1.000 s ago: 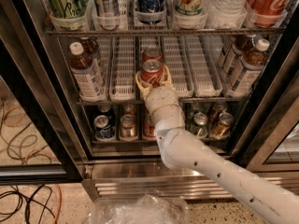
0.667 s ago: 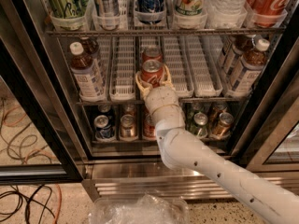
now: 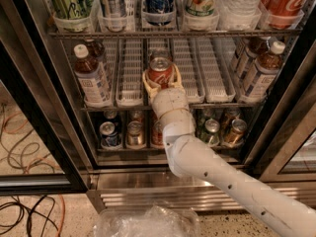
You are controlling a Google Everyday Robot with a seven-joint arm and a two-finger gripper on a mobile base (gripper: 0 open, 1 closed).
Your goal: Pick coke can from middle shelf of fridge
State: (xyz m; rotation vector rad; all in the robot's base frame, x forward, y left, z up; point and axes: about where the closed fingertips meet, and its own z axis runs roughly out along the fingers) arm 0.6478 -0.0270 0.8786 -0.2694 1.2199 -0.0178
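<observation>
Wire middle shelf [image 3: 212, 85], end effector [image 3: 161, 79] clasping coke can [image 3: 160, 68]

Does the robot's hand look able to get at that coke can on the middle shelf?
Yes, it seems so: the hand is at the open front of the middle shelf, its fingers pressed on both sides of the coke can, nothing between them.

Single camera, high and near, tilted down at the tall black-framed glass-door fridge [image 3: 47, 132]; grey wire middle shelf [image 3: 210, 83] fills centre; white arm enters from near right; gripper [image 3: 161, 80] mid-frame at shelf front, fingers [image 3: 148, 85] clasping small red aluminium coke can [image 3: 160, 69]
</observation>
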